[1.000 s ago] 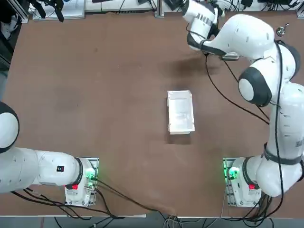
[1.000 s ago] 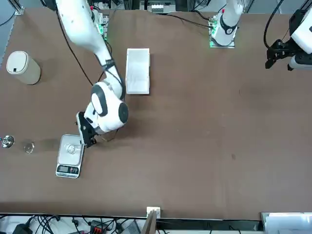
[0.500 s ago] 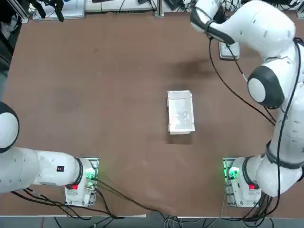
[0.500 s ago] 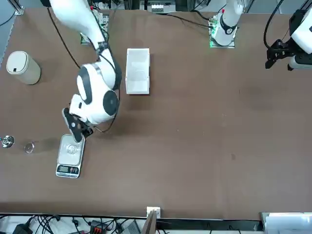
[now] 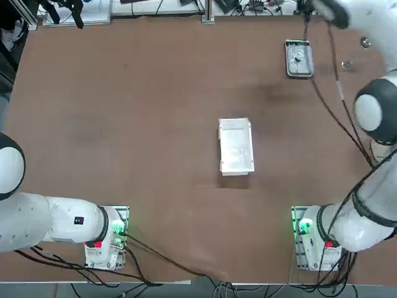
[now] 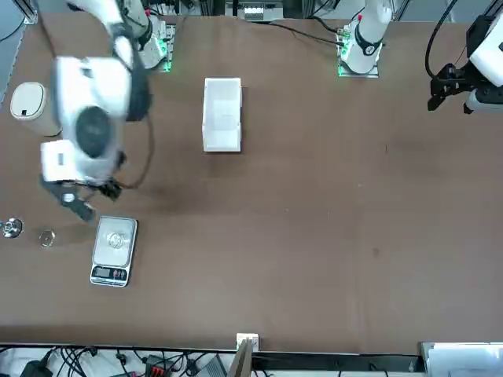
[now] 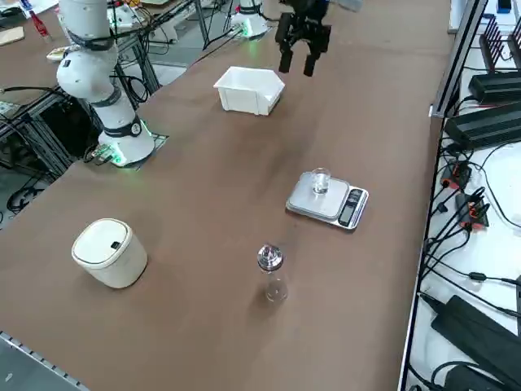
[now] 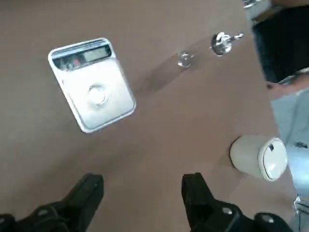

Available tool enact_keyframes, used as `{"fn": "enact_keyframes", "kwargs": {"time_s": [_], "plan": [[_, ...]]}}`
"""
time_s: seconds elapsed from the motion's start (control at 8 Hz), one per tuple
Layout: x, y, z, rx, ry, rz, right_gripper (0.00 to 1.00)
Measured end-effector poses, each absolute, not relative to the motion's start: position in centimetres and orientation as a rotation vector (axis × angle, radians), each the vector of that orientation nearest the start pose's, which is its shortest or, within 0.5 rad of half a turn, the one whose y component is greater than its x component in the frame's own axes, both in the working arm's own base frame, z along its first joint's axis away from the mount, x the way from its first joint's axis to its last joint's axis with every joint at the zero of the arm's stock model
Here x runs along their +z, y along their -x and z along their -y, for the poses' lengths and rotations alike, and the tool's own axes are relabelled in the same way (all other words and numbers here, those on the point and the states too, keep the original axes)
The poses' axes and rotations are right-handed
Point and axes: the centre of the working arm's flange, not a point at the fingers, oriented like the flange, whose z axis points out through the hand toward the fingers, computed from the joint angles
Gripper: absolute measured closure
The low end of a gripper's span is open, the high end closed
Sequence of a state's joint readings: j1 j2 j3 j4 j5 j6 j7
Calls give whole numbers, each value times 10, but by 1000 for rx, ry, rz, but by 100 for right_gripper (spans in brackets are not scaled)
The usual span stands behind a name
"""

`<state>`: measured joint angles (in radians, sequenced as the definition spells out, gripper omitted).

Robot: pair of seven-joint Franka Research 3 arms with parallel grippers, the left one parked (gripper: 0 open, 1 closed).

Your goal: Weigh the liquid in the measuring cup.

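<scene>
The measuring cup (image 5: 299, 56), tiny and clear, stands upright on the flat grey scale (image 5: 299, 71) at the far right of the table. The cup (image 7: 320, 181) rests mid-platform on the scale (image 7: 308, 204). My right gripper (image 7: 296, 63) hangs open and empty well above the table, clear of the cup. In the front view the gripper (image 6: 76, 203) is beside and above the scale (image 6: 127, 228), with the cup (image 6: 116, 239) free. The wrist view looks down between the spread fingers (image 8: 89, 189) at the cup (image 8: 96, 93) on the scale (image 8: 118, 79).
A white tray (image 5: 236, 169) sits mid-table. A white lidded cylinder (image 7: 110, 252) stands near the table's right edge. A small glass shaker with a metal top stands close to the scale.
My right gripper has pulled back from the scale and risen, swinging toward the table's right side. The cup stays standing on the scale.
</scene>
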<state>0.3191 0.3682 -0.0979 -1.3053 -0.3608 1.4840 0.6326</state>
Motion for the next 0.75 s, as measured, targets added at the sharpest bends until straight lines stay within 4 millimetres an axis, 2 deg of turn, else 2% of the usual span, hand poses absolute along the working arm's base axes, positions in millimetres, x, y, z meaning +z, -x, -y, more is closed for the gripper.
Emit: {"fn": "enact_keyframes", "kwargs": {"time_s": [0.12,0.38,0.5,0.75], "plan": [[556,-633,-84,54,3457,-539,0],[592,-614,-51,101,3355,-228,0],[601,-602,-33,120,3285,-126,0],[619,-570,0,124,3178,-68,0]]}}
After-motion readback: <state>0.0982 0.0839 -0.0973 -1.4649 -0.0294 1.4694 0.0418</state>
